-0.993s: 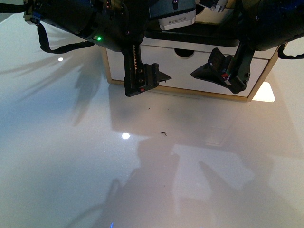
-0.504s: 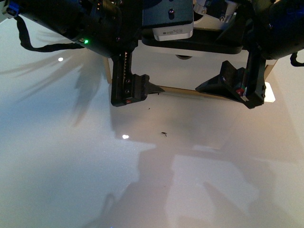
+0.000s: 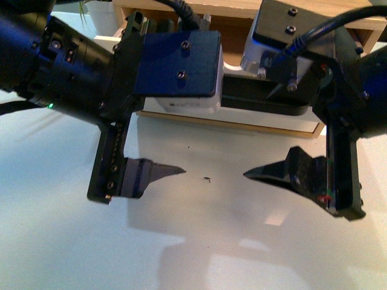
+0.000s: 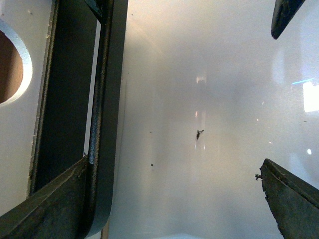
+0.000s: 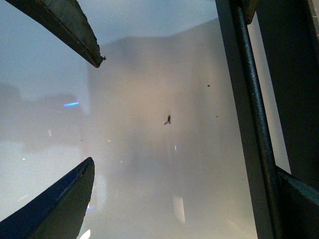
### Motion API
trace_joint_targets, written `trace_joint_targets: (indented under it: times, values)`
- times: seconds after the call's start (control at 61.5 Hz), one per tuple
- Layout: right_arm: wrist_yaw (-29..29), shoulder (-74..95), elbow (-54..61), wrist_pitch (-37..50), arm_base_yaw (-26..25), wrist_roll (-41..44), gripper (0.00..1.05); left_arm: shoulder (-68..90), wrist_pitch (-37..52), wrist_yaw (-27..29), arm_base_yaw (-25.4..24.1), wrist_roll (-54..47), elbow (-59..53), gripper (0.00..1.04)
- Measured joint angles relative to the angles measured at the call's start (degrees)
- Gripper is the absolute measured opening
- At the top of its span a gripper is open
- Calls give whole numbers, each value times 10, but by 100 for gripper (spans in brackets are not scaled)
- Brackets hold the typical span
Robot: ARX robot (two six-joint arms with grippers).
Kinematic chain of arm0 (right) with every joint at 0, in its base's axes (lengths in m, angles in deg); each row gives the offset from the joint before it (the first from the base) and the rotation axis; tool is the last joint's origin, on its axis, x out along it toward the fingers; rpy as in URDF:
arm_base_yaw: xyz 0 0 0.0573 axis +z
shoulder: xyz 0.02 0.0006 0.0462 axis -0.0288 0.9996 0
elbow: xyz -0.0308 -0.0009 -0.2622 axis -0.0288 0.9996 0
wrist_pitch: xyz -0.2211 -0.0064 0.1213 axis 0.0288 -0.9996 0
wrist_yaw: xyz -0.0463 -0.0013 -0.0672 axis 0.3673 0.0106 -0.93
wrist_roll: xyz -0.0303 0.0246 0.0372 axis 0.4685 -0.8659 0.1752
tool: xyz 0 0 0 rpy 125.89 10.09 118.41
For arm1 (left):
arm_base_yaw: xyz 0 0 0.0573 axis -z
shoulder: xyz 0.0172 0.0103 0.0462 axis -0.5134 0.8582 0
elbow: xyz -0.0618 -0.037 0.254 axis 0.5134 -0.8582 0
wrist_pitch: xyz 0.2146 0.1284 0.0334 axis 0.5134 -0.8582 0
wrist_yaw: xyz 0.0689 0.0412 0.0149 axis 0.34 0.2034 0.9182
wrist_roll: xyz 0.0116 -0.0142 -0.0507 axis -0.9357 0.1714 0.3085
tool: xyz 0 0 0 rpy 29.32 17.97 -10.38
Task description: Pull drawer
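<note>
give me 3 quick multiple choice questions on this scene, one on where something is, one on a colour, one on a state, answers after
1. Where is the small dark speck?
A) on the table, in front of the drawer
B) inside the drawer
C) stuck on the handle

2. What colour is the drawer's bar handle?
A) white
B) black
C) red

3. How is the left gripper set?
A) shut on the handle
B) open, with the handle between its fingers
C) shut, clear of the handle

Answers:
1 A, the front view shows the speck on bare white table, nearer the robot than the drawer.
2 B, both wrist views show a black bar.
3 B, in the left wrist view one finger sits behind the bar and the other is far out over the table.
</note>
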Motion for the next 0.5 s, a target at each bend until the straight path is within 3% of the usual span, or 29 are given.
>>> trace_joint_targets:
  times: [0.293, 0.504]
  values:
    - [4, -30, 40, 32, 15, -38, 96, -40, 29, -14, -1, 9, -55, 97]
    - [20, -89, 62, 75, -1, -105, 96, -93, 98, -39, -3, 93, -97, 97]
